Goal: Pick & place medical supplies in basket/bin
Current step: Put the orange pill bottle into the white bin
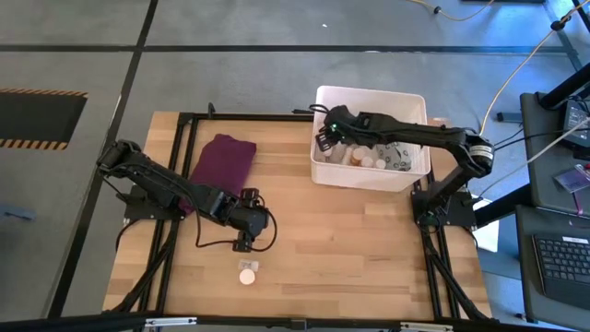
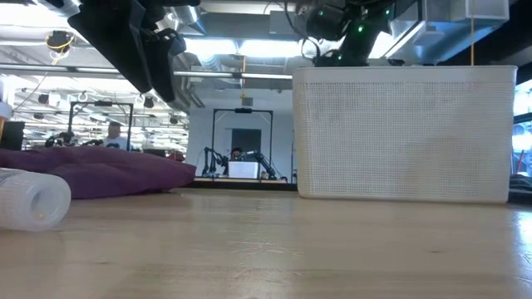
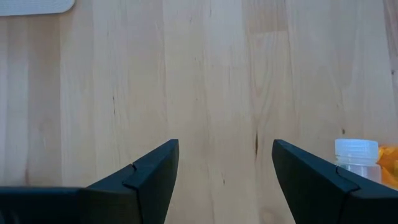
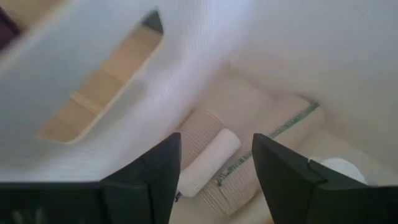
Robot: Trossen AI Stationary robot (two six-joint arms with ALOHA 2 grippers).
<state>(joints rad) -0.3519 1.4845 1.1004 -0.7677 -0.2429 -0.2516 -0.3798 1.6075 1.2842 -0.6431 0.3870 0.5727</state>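
Left gripper (image 3: 225,180): my fingers spread wide, nothing between them, only bare table (image 1: 369,258) planks below; it hovers above the near-centre of the table. Just past one fingertip in my left wrist view: a white-capped pill bottle (image 3: 357,158) with something orange beside it; from overhead the same bottle (image 1: 248,272) lies beside another on the wood near the front edge, just in front of that gripper. Right gripper (image 4: 215,168): my fingers parted, holding nothing, lowered inside the white basket (image 1: 323,166) at its left end, near the cut-out handle (image 4: 102,87). Below these fingers: a white tube (image 4: 208,160) lying on a beige roll (image 4: 205,124), a round white container (image 4: 341,168) beside them. Further white items (image 1: 367,160) and a grey patterned pouch (image 1: 398,155) rest in the basket. Purple cloth (image 1: 223,161): folded, left of the basket, apart from it.
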